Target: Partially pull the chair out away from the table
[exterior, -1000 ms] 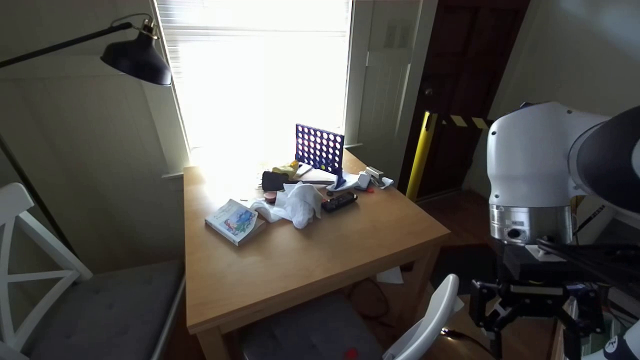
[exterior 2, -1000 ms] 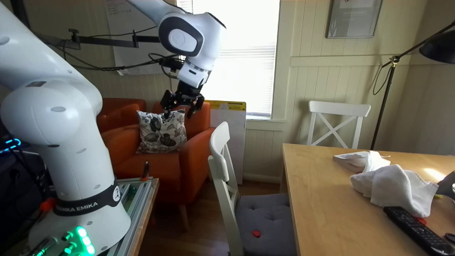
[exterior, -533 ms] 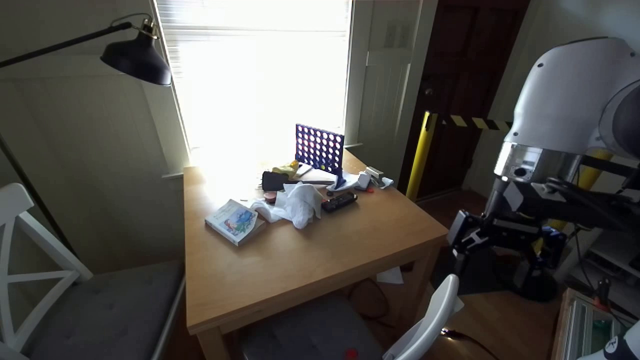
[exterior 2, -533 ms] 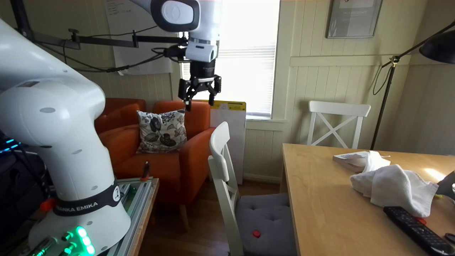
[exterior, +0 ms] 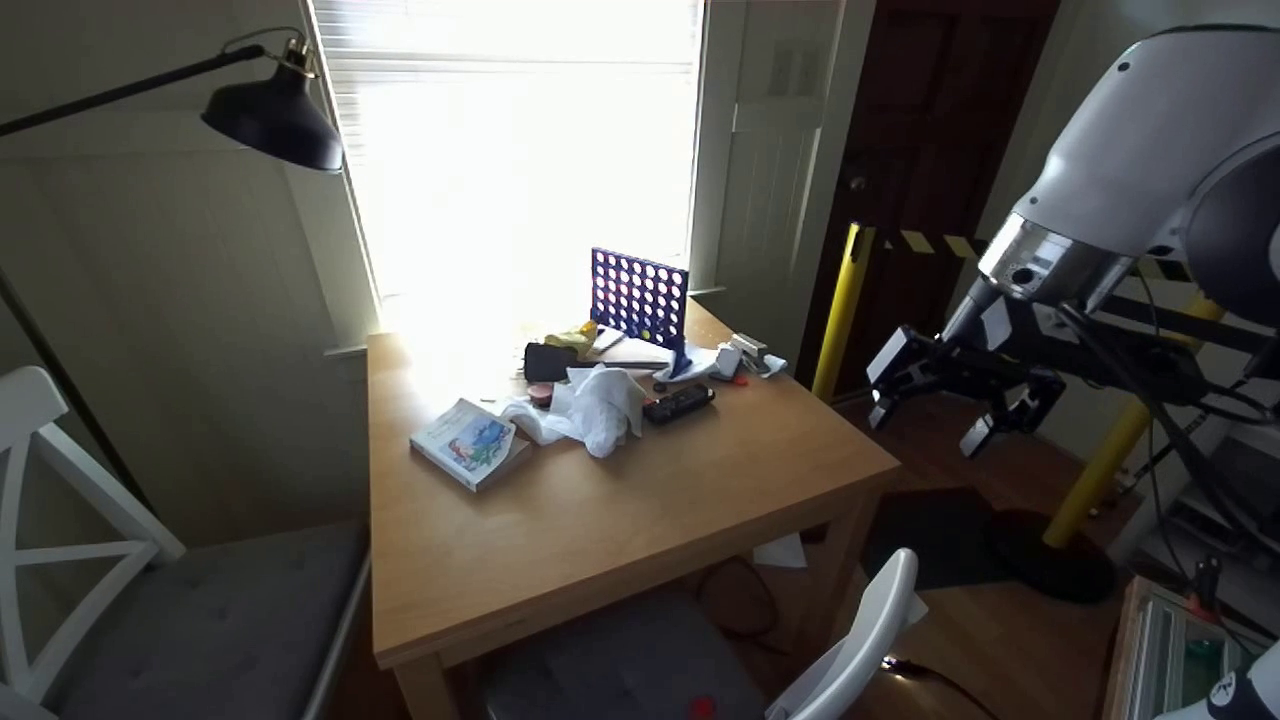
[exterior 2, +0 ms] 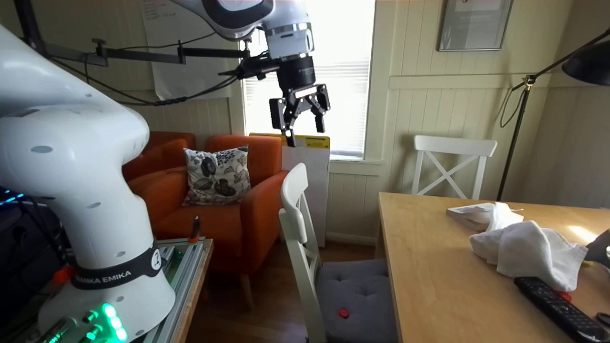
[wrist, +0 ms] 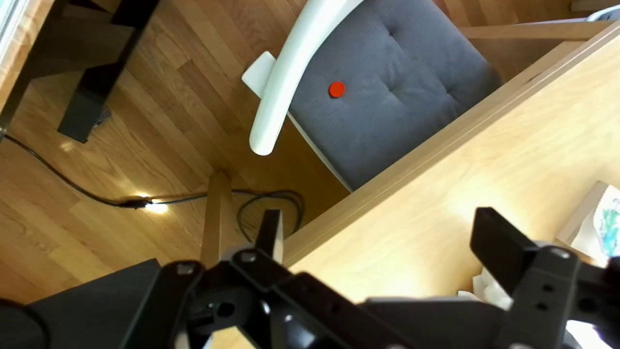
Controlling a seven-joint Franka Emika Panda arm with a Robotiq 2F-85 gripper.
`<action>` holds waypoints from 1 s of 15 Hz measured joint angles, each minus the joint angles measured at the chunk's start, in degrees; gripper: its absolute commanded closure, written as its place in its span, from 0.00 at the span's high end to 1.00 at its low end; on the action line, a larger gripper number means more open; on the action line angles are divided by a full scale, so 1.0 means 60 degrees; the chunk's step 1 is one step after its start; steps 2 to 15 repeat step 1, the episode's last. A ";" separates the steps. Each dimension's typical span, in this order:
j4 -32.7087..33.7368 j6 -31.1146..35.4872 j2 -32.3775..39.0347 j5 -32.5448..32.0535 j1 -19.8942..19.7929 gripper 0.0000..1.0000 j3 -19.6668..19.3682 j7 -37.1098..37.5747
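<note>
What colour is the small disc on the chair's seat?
Red; the disc shows best in the wrist view.

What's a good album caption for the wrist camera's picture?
Past the open robot hand, a white chair, red disc on its grey cushion, sits partly under the wooden table.

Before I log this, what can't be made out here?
Seat front of the chair: hidden by the table in the wrist view.
Lettering on the book: too small in an exterior view.
Button labels on the remote: too small in both exterior views.
Anything beneath the white cloth: hidden by it in both exterior views.
</note>
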 measured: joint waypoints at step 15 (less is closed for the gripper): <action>0.0000 0.0007 0.0000 -0.0009 0.0000 1.00 0.0003 -0.0011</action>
